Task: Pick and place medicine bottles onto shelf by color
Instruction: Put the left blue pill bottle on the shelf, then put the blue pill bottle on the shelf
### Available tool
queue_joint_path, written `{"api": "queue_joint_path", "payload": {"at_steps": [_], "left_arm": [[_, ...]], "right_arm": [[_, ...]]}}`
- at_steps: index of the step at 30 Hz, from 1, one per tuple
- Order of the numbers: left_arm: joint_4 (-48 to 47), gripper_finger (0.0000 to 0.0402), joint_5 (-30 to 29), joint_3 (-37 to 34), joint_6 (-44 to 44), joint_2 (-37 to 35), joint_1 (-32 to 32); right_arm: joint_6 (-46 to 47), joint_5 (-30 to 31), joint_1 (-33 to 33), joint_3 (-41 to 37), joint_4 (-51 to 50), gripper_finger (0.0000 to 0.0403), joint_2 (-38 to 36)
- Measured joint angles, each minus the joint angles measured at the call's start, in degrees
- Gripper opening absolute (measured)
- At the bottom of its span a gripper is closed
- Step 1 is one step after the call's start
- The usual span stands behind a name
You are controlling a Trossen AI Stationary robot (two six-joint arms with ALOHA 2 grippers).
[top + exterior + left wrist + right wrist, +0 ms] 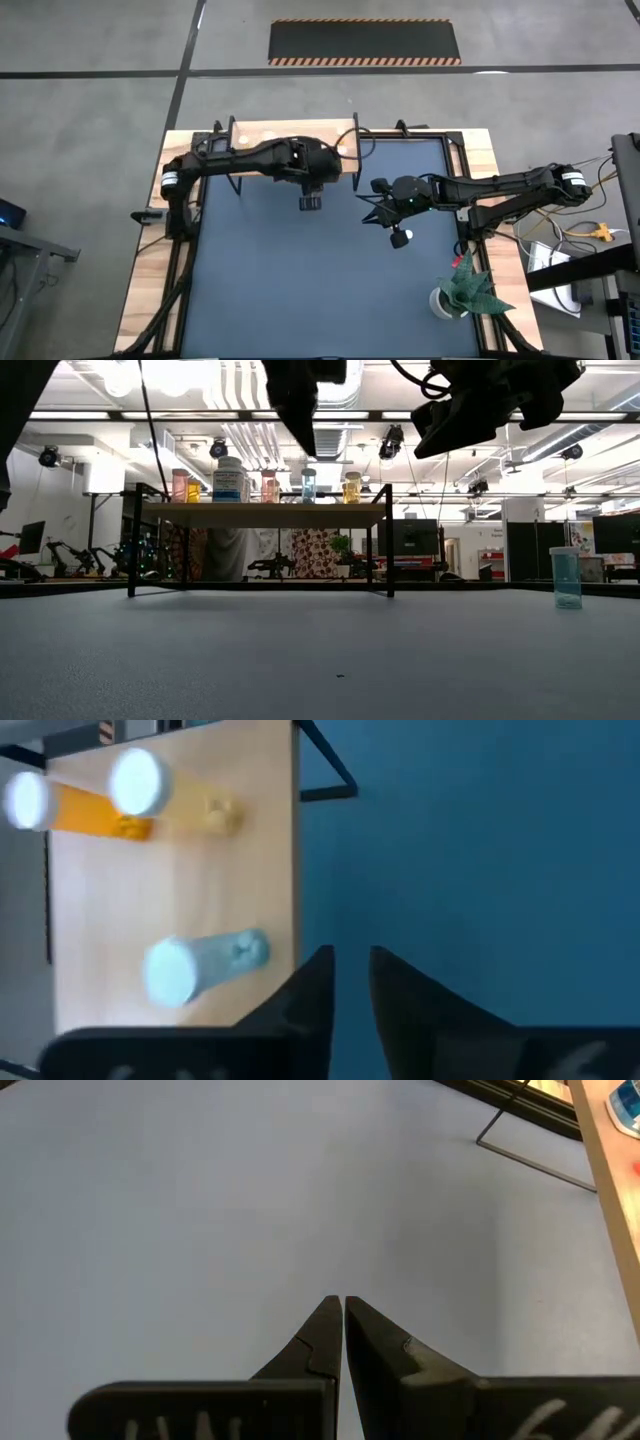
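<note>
Pale wooden shelf (262, 514) on thin black metal legs stands at the far side of the dark matte mat (320, 290). A row of small cylindrical bottles (229, 479) sits on the board; orange, pale yellow and bluish bodies with round white caps show in the left wrist view. Left gripper (350, 982) hovers at the shelf's edge, fingers slightly apart, empty. Right gripper (342, 1325) is over bare mat, fingers pressed together. One bluish bottle (566, 577) stands alone on the mat; potted plant (462, 290) near a corner

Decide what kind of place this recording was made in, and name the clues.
Probably a robotics lab or workshop: bare ceiling ducts and strip lights, a hazard-striped floor mat, and further robot arms on benches behind the shelf.
</note>
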Motion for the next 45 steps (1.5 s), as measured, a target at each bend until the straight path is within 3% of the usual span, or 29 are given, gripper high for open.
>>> {"api": "queue_joint_path", "payload": {"at_steps": [7,28,33,40,45], "left_arm": [[6.3,0.0003,-5.8,-5.4,1.1,0.1,2.1],[8.6,0.0004,-7.1,-6.5,1.2,0.0,4.6],[8.6,0.0004,-6.9,-6.5,1.0,-2.0,1.2],[10.3,0.0004,-1.8,-7.5,0.8,-6.9,-8.5],[17.9,0.0004,-1.6,-15.0,1.1,-13.0,-15.5]], "right_arm": [[0.0,0.0,0.0,0.0,0.0,0.0009,0.0],[-0.1,0.0,0.0,0.0,0.0,0.0009,0.0],[0.0,0.0,0.0,0.0,-0.2,0.0009,0.0],[2.8,0.0,0.0,-0.4,-0.2,0.0009,0.0],[6.8,0.0,0.0,-0.9,0.0,0.0009,0.0]]}}
